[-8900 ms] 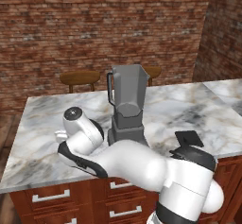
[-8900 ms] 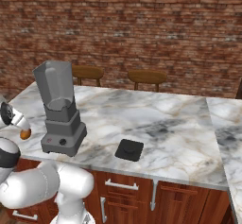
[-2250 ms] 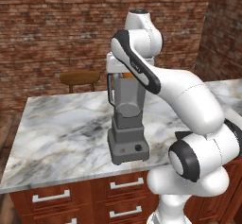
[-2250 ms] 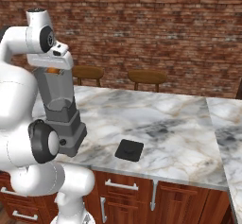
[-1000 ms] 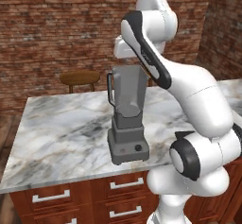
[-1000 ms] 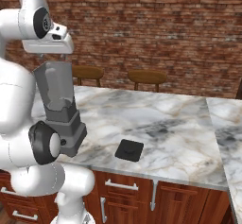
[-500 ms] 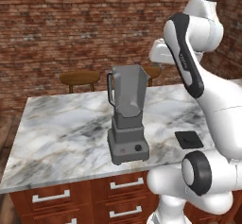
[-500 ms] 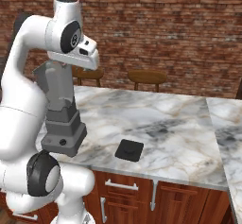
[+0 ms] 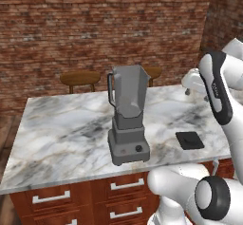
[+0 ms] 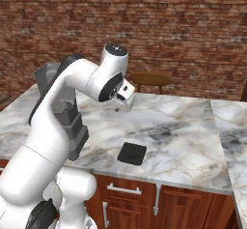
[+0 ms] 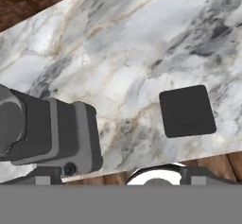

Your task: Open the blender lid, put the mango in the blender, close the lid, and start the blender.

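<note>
The grey blender (image 9: 126, 115) stands mid-counter with its jar top uncovered; my arm hides most of it in the right base view, and its boxy base (image 11: 52, 132) lies at the left of the hand view. On the marble to its right rests the black blender lid (image 9: 190, 140) (image 10: 132, 153) (image 11: 187, 111), flat. My gripper (image 10: 118, 107) hangs well above the counter between blender and lid, open, with nothing between its fingertips (image 11: 48, 173). The mango is hidden from view.
The marble counter (image 9: 57, 134) has wooden drawers under its front edge. Two wooden stools (image 9: 80, 78) (image 10: 149, 77) stand behind it against a brick wall. A second counter section (image 10: 231, 141) adjoins on the far right.
My arm has swung from above the blender jar to the right and now hangs over the counter near the lid. The jaws stay open; blender and lid have not moved.
</note>
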